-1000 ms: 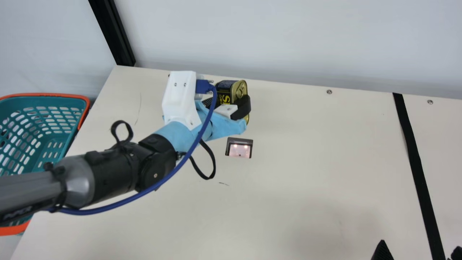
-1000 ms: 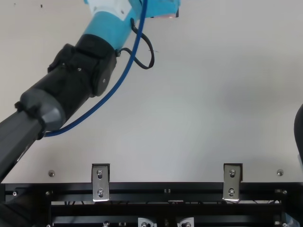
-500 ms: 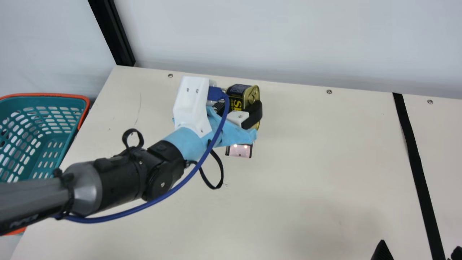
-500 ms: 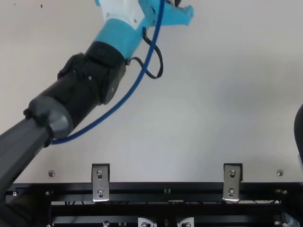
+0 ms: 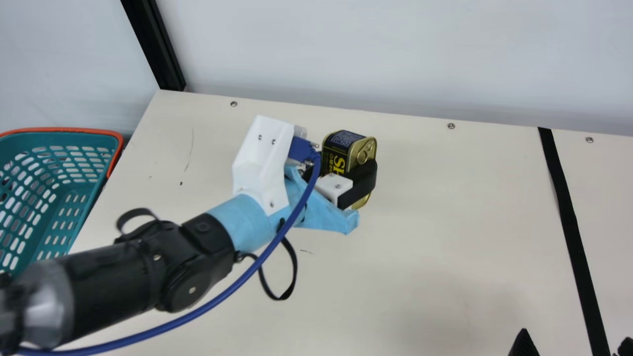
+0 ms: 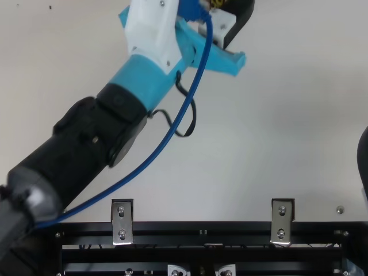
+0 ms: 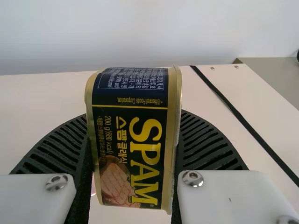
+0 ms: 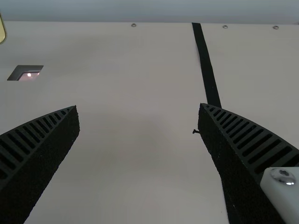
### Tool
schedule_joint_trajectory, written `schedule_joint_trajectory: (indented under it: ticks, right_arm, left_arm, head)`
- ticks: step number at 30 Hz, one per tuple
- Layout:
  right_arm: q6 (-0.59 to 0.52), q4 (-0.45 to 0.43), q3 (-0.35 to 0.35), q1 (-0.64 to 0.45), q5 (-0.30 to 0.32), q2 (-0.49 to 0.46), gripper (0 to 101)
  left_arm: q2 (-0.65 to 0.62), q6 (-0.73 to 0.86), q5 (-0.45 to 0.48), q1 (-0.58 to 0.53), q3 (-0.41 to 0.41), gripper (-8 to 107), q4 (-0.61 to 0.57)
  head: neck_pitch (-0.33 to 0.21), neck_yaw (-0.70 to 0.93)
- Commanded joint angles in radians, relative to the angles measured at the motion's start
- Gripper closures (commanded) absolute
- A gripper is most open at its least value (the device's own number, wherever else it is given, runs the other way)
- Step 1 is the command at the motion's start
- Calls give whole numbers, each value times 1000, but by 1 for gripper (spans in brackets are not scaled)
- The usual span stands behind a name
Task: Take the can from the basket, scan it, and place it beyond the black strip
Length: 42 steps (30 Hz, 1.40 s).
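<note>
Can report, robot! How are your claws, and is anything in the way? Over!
Left claw shut on can. Can short of black strip. Right claw open, maybe in the way.

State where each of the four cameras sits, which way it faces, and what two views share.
Main: on the neck, looking down across the table; left arm and right fingers show.
Top: fixed above, facing steeply down at the black rail; left arm and some right arm show.
Left wrist: on that arm's wrist, facing the can between its own fingers.
Right wrist: on that arm's wrist, facing across the table between its open fingers.
Shared: the black strip, in main and right wrist views.
</note>
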Motion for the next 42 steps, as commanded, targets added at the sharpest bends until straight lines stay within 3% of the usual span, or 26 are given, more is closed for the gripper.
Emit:
schedule_joint_trajectory:
  ticks: [1,8,27,42]
  right_arm:
    - [0,0,0,0,0,0,0]
    - [0,0,0,0,0,0,0]
    - [7,13,-10,25,-9,14,0]
    - [3,122,-90,170,-175,174,0]
  left_arm:
    - [-46,-22,22,-2,17,89,29]
    - [-181,-69,109,-5,69,89,110]
    - [-182,-68,108,-5,69,89,109]
    - [-182,-68,108,-5,69,89,109]
  head:
    - [-3,-2]
    - [-3,-2]
    - [-3,-2]
    - [-3,-2]
